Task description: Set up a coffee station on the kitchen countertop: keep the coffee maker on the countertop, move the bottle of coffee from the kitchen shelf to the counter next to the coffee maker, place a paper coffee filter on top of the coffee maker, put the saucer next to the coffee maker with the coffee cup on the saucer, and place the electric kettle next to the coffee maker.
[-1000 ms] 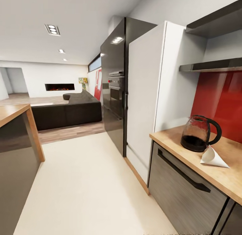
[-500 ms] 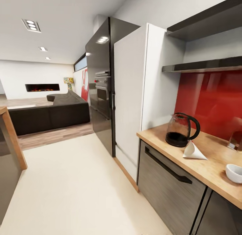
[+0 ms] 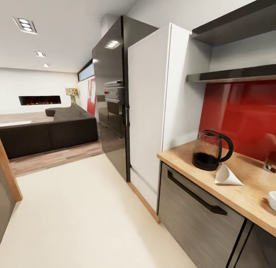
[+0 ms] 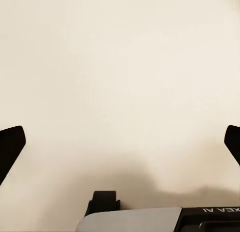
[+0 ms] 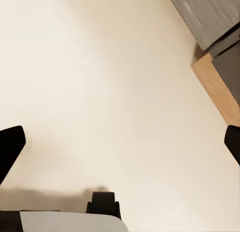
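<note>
Kettle (image 3: 212, 149) and paper filter (image 3: 226, 176) sit on the light wood countertop (image 3: 245, 195) ahead to my right, the filter just beside the kettle's base, a white dish (image 3: 272, 200) barely showing at the frame edge. I'm driving with both arms down: the left gripper (image 4: 120, 142) and right gripper (image 5: 120, 142) hang spread wide over the pale floor (image 3: 92, 214), holding nothing. I'd judge the glass kettle rigid, breakable and slick, so I'd take its looped black handle; the filter looks feather-light and crushable, best pinched gently at its edge.
</note>
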